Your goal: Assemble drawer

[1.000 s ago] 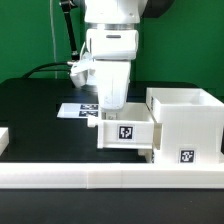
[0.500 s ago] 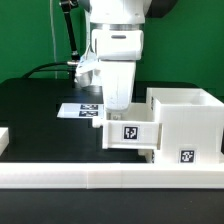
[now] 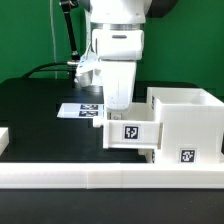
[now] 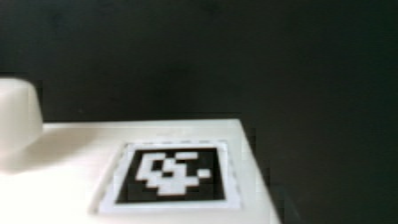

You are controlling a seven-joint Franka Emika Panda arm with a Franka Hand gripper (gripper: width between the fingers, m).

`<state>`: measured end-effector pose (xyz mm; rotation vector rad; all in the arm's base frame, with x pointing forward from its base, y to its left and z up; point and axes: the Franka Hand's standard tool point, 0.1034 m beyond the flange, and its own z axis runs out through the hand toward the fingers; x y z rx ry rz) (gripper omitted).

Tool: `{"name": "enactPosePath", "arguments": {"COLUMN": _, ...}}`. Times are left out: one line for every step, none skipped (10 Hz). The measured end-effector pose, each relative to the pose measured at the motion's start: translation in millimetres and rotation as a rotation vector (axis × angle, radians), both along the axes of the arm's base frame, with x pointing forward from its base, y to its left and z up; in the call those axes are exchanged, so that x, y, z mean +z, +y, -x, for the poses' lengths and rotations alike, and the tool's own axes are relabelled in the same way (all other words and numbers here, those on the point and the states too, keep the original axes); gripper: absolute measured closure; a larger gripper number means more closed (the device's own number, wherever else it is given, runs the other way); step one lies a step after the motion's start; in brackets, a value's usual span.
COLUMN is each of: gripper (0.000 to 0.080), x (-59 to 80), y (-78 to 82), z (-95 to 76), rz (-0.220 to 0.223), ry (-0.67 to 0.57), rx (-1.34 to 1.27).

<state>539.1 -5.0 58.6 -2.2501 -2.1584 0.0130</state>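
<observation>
A: Where does the drawer job stand?

B: Partway, I'd judge. The housing (image 3: 185, 125), the big open-sided box, sits toward the front right corner of the worktop (image 3: 35, 110) as the exterior view shows it, just behind the long low rail (image 3: 110, 180) along the front edge. One tray (image 3: 130, 133) is at its open side, looking partly slid in, with its tagged face (image 4: 173, 172) pointing outward.

A: Fully home?

B: Doesn't look it. A good part of the tray sticks out of the housing, so it probably wants pushing further.

A: And the tool?

B: The tool (image 3: 118, 103) is down at the tray's outer left end, right over it. Whether it's pinching the wall or spread apart, I cannot tell; the arm's body hides the fingertips, and the wrist view shows only the tag and white plastic.

A: Anything else left?

B: A second tray isn't clearly in sight, so I can't say. The marker board (image 3: 82, 110) lies flat behind the arm.
</observation>
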Motion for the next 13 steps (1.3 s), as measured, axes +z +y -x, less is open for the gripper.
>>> {"name": "enactPosePath", "arguments": {"gripper": 0.0757, "x": -0.3, "y": -0.1, "z": -0.2, "rz": 0.000, "ry": 0.001, "rx": 0.000}}
{"name": "enactPosePath", "arguments": {"gripper": 0.0757, "x": -0.6, "y": -0.2, "z": -0.8, "rz": 0.000, "ry": 0.001, "rx": -0.001}}
{"name": "enactPosePath", "arguments": {"gripper": 0.0757, "x": -1.0, "y": -0.2, "z": -0.8, "rz": 0.000, "ry": 0.002, "rx": -0.001}}
{"name": "enactPosePath", "arguments": {"gripper": 0.0757, "x": -1.9, "y": -0.4, "z": -1.0, "rz": -0.001, "ry": 0.003, "rx": -0.001}}
{"name": "enactPosePath", "arguments": {"gripper": 0.0757, "x": -3.1, "y": -0.3, "z": -1.9, "rz": 0.000, "ry": 0.002, "rx": 0.002}}
{"name": "enactPosePath", "arguments": {"gripper": 0.0757, "x": -2.7, "y": 0.0, "z": -3.2, "rz": 0.007, "ry": -0.002, "rx": 0.008}}
{"name": "enactPosePath", "arguments": {"gripper": 0.0757, "x": -2.6, "y": 0.0, "z": -3.5, "rz": 0.009, "ry": -0.002, "rx": 0.003}}
{"name": "enactPosePath", "arguments": {"gripper": 0.0757, "x": -2.5, "y": 0.9, "z": -3.7, "rz": 0.009, "ry": -0.003, "rx": 0.003}}
{"name": "enactPosePath", "arguments": {"gripper": 0.0757, "x": -2.7, "y": -0.5, "z": -3.5, "rz": 0.009, "ry": -0.003, "rx": 0.000}}
{"name": "enactPosePath", "arguments": {"gripper": 0.0757, "x": -2.7, "y": -0.5, "z": -3.5, "rz": 0.009, "ry": -0.003, "rx": 0.000}}
{"name": "enactPosePath", "arguments": {"gripper": 0.0757, "x": -2.7, "y": -0.4, "z": -3.5, "rz": 0.008, "ry": -0.003, "rx": 0.000}}
{"name": "enactPosePath", "arguments": {"gripper": 0.0757, "x": -2.9, "y": 0.6, "z": -3.5, "rz": 0.008, "ry": -0.002, "rx": 0.001}}
{"name": "enactPosePath", "arguments": {"gripper": 0.0757, "x": -2.5, "y": 5.0, "z": -4.5, "rz": 0.007, "ry": -0.003, "rx": 0.005}}
